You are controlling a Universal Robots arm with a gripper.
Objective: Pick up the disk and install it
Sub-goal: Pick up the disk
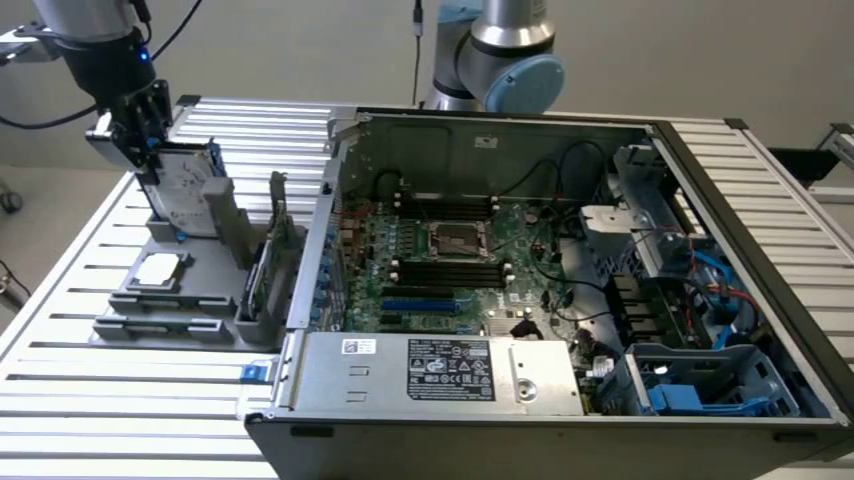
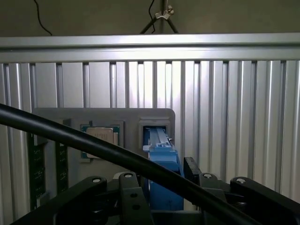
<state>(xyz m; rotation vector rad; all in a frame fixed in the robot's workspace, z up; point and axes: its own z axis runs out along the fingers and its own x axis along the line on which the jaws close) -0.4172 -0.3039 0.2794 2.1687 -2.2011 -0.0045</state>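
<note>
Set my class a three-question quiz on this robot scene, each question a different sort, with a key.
1. True or false: the disk lies flat on the table.
2. What lies on the grey holder beside the disk? A) chip; B) screwdriver; C) fan.
3. Fill in: the gripper straddles the ___.
Key: 1 false, it stands upright in the grey holder; 2 A; 3 disk.

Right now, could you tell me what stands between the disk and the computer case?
In the exterior view, a circuit card stands on edge in the grey holder, between the disk and the computer case.
</note>
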